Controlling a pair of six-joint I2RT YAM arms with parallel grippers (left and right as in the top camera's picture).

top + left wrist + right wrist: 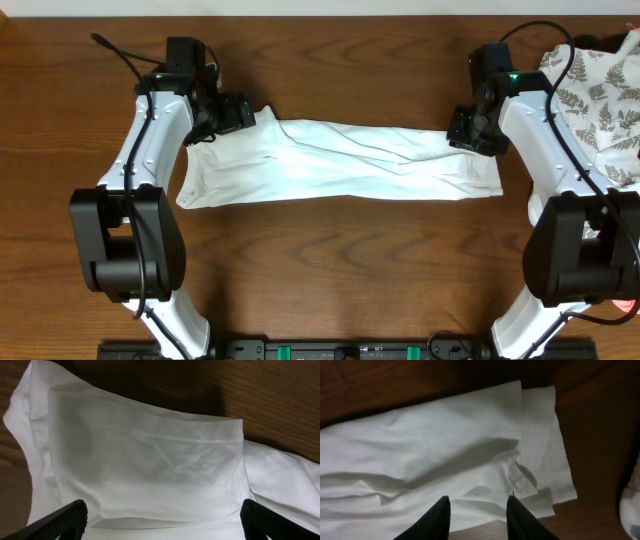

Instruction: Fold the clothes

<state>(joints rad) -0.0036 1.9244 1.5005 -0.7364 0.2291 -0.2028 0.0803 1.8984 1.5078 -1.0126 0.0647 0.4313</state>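
Between the two end effectors lies the plain white cotton T-shirt (340,165), folded into one long flat strip on the brown wooden desk (330,50). Its print does not show. The left end effector (164,512) hangs over the strip's left end with its fingers spread wide and nothing in them. I think it is wide so the cloth can rest flat. The right end effector (479,510) hangs over the strip's right end, fingers only a little apart, holding no cloth that I can see. Past the right end effector, away from the shirt, sits a white cloth with grey fern leaves (600,90). It looks like no part of this fold. The strip looks ready to fold end to end.
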